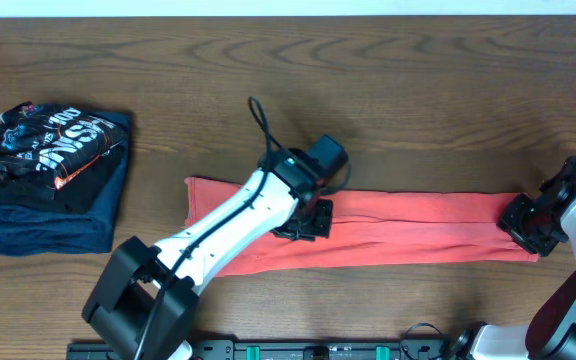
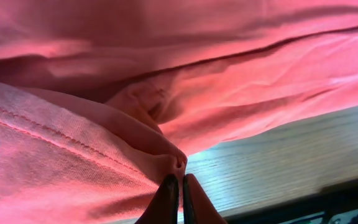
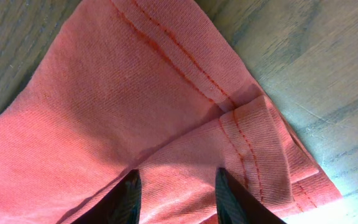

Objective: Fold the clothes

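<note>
The limp orange-red cotton T-shirt (image 1: pixel 408 225) is being pinched by the closed left gripper (image 2: pixel 180 180); the right gripper (image 3: pixel 176 183) is being held open over its firmer hem (image 3: pixel 247 124).

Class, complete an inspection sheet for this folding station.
Surface: wooden table, grain visible.
Job's things: orange-red T-shirt lying as a long flat band across the middle.
Clutter: stack of dark folded garments at the left, apart from it.
Grippers: left gripper shut on a fabric fold; right gripper open over the band's hemmed end.
Cables: black cable looping above the left arm's wrist.
Surroundings: black rail along the near edge.
</note>
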Robot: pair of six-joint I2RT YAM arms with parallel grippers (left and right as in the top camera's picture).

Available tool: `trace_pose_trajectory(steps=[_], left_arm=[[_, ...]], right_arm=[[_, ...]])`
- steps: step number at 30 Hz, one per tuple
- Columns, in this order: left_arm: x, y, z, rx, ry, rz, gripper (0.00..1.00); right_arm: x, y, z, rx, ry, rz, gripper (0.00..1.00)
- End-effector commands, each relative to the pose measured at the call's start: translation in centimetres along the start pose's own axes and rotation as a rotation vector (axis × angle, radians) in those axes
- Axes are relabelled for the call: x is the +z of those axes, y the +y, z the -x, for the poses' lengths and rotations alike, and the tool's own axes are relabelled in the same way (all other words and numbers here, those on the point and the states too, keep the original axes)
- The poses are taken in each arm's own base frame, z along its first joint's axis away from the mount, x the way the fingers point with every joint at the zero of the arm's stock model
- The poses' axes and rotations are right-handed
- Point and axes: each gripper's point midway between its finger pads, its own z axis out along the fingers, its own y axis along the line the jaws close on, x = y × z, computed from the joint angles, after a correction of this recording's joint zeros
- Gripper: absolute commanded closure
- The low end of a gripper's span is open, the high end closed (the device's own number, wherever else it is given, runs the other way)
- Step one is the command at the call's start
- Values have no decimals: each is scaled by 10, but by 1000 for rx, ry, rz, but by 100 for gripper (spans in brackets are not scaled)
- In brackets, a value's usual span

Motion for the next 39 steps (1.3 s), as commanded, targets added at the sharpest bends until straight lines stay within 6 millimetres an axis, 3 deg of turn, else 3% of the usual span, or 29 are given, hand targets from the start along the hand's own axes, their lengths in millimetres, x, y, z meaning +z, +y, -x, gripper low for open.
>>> trace_pose_trajectory(steps=[1,4,5,7,9,20,25,29,35,39], left_arm=[[2,6,3,-3,-20,42,94],[2,8,5,-6,-33,54,92],[1,9,7,-5,-41,60,85],[1,10,8,-4,-49,68,53],[0,17,13,-3,-76,105,44],[-8,61,26,-122,-78,175,46],[-12,88,9,-222,9,223,47],[-7,95,-5,-243,57,245,47],[19,102,-10,-264,52,237,47],[22,98,0,-259,8,212,48]], right_arm=[[-3,1,0,-12,-15,-6,62],[-3,1,0,-12,-15,-6,63],[-3,1,0,-12,-15,-6,62],[-3,1,0,-12,-15,-6,62],[-3,1,0,-12,-15,-6,62],[-4,1,0,-13,-13,-6,62],[-5,1,-1,-20,-4,-9,62],[-9,2,0,-40,-10,-3,62],[-54,7,13,-73,-71,3,58],[-84,10,26,-259,-160,0,41]])
